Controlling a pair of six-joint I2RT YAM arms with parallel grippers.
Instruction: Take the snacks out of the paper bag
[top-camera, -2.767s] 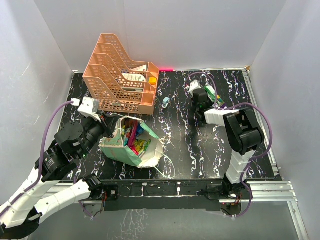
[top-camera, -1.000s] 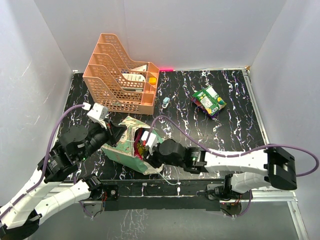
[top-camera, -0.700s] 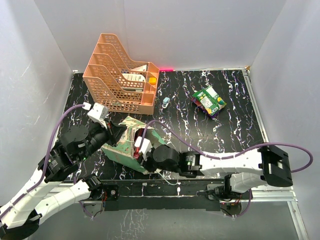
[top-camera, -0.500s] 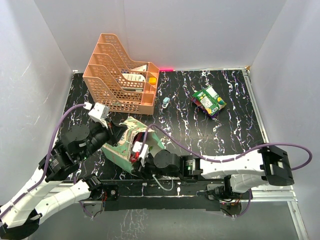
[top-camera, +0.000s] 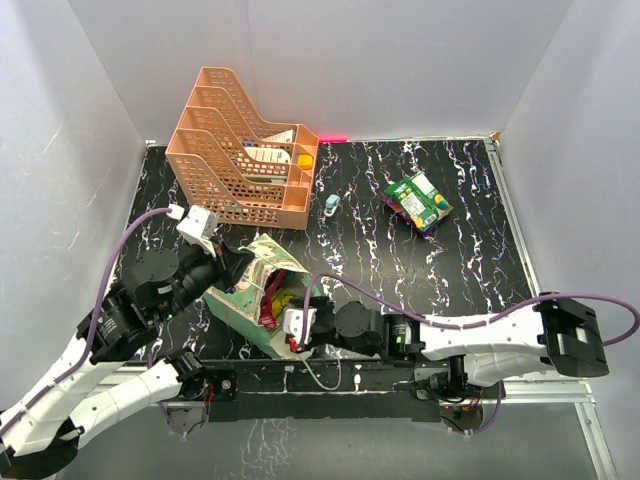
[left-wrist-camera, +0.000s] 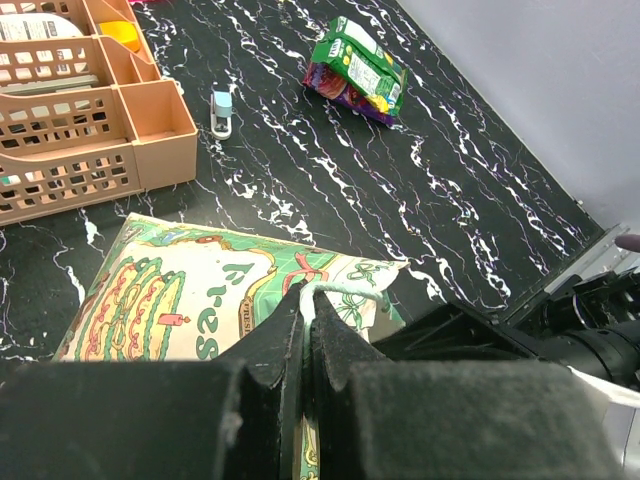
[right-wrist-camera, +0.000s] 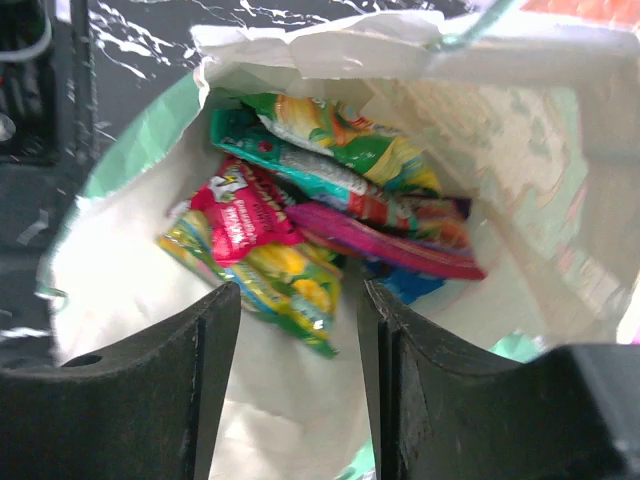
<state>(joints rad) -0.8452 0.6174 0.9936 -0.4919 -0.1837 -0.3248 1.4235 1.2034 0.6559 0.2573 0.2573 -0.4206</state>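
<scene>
Paper is the weak point here. The bag (top-camera: 241, 307) lies tilted near the front edge of the table (top-camera: 400, 265), with its mouth turned to the right gripper (right-wrist-camera: 297, 300). The left gripper (left-wrist-camera: 306, 300) has its jaws together on the string handle of the bag. The right jaws stand apart at the mouth and hold nothing.

Most snacks (right-wrist-camera: 330, 200) are inside, heaped at the bottom. The pink packet (right-wrist-camera: 235, 225) and the yellow-green packet (right-wrist-camera: 290, 290) lie nearest, with teal and purple ones behind them. A green and a purple packet (top-camera: 418, 201) lie out on the table, far right.

Several things may go wrong:
- If the right fingers go in off-centre, one of them can catch the cream wall and pinch paper together with a packet. Pulling would then probably tear the bag or drag it out of the left hold.
- The string is thin, so a hard push may also pull it out of the left pinch.
- The packets look glossy and overlap, so one may slip away, or two may come out together and one drop back.
- The front edge is near, so a dropped packet may fall off the table.
</scene>
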